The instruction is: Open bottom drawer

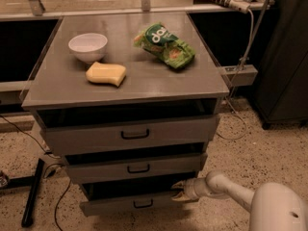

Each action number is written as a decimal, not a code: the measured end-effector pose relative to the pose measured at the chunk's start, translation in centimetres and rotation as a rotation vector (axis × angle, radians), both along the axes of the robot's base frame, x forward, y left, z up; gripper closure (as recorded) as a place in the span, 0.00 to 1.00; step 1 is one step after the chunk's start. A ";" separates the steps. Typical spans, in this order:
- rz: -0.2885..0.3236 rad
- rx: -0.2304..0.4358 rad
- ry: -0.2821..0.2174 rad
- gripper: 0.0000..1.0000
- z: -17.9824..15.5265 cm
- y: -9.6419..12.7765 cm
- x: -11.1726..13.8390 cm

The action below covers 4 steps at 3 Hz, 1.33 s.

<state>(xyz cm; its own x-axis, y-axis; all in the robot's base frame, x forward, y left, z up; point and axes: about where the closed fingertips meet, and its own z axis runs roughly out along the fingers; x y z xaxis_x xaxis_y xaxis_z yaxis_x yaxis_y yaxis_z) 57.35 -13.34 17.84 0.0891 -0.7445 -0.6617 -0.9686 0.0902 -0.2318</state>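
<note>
The bottom drawer (115, 205) is the lowest and narrowest of three grey fronts, with a small black bar handle (143, 204) at its centre. It stands pulled out a little, with a dark gap above its front. My gripper (179, 191) is at the drawer's right end, fingertips at the top right corner of the front. The white arm (226, 189) reaches in from the lower right. The middle drawer (137, 167) and the top drawer (132, 134) sit above it.
On the cabinet top (62, 90) lie a white bowl (88, 46), a yellow sponge (106, 74) and a green chip bag (166, 46). A black stand leg (32, 191) and cables lie on the speckled floor at left. A dark cabinet (284, 57) stands at right.
</note>
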 end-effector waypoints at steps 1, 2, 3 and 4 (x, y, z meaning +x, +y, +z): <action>0.000 0.000 0.000 1.00 0.1 0.0 0.0; 0.000 0.000 0.000 0.81 0.1 0.0 0.0; 0.000 0.000 0.000 0.58 0.1 0.0 0.0; 0.019 0.014 0.010 0.35 0.2 -0.1 -1.8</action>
<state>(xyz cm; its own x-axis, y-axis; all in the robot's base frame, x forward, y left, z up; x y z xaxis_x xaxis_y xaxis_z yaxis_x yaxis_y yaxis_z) 55.50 -13.40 17.99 0.0966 -0.7335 -0.6728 -0.9724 0.0746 -0.2210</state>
